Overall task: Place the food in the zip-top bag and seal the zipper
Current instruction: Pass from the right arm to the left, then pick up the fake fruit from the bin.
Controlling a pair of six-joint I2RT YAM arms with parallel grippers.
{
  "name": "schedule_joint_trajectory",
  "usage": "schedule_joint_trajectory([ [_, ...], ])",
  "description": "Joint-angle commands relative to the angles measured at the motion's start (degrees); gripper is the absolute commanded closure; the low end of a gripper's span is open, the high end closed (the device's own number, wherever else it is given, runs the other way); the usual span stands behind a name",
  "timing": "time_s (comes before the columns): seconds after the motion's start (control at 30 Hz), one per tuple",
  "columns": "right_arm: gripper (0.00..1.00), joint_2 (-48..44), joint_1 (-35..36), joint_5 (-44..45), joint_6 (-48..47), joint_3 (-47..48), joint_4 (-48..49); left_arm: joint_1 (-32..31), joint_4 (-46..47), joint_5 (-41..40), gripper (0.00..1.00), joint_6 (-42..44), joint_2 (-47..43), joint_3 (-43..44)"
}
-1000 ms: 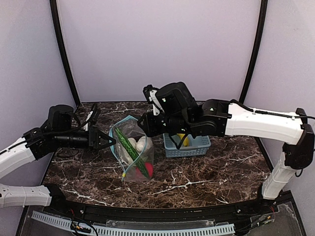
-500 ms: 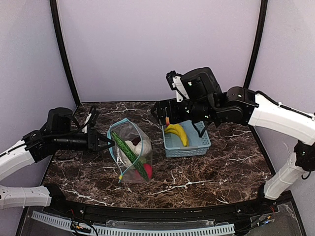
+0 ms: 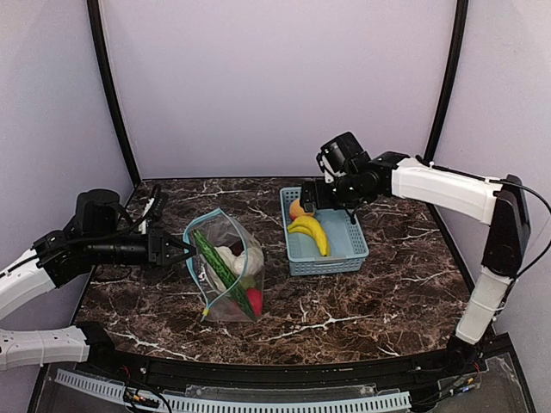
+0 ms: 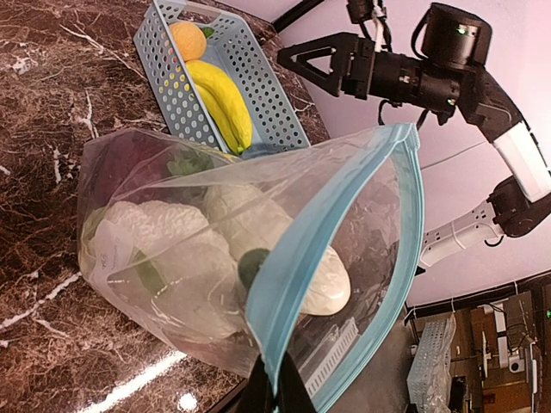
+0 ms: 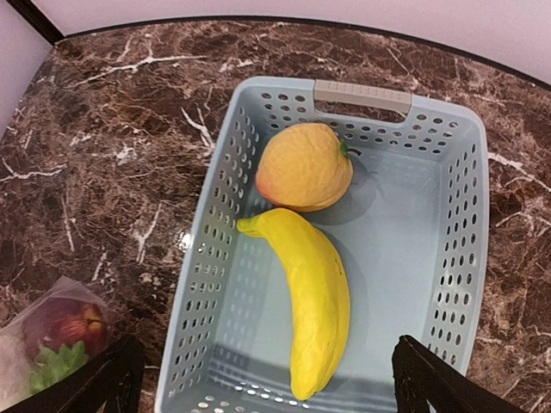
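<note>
Loading under way: left gripper [image 3: 176, 249], clamped on the zipper [image 4: 344, 232], holds the zip-top bag [image 3: 225, 267] open at centre-left; right gripper [image 3: 310, 200], jaws wide and empty, hovers over banana [image 5: 314, 301] and orange [image 5: 303, 166] in the far-right basket [image 5: 465, 215], where the next move is probably to descend and grasp one

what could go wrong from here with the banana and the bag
The left pincer pinches only one spot of the zipper; a slip would let the bag sag shut. The cucumber reaches up to the mouth and may block the banana. The banana sits right beside the orange, so the open right pincer might catch both.
</note>
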Motion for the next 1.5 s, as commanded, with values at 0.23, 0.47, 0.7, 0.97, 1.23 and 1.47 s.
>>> schedule_joint_trajectory([
  [0.23, 0.02, 16.3, -8.6, -10.6, 1.4, 10.4, 7.3, 0.2, 0.1, 0.4, 0.99, 1.1, -1.1, -0.4],
  [0.47, 0.02, 22.7, -10.3, -13.1, 3.1, 14.5, 9.4, 0.2, 0.1, 1.1, 0.99, 1.1, 0.0, 0.1],
  [0.7, 0.03, 28.2, -10.5, -15.0, 4.6, 17.6, 9.7, 0.2, -0.3, 0.8, 0.99, 1.2, 0.7, 0.2],
  [0.97, 0.08, 32.0, -10.7, -15.8, 4.8, 20.2, 10.2, 0.2, 0.8, 0.1, 0.99, 0.4, 1.2, 0.3],
  [1.23, 0.12, 35.0, -11.4, -17.2, 5.3, 21.9, 10.8, 0.3, -0.3, -0.4, 0.99, 0.8, 1.6, 1.5],
  [1.47, 0.33, 35.0, -11.7, -18.5, 5.2, 22.1, 12.0, 0.2, -0.3, -0.9, 0.99, 0.6, 1.6, 1.7],
])
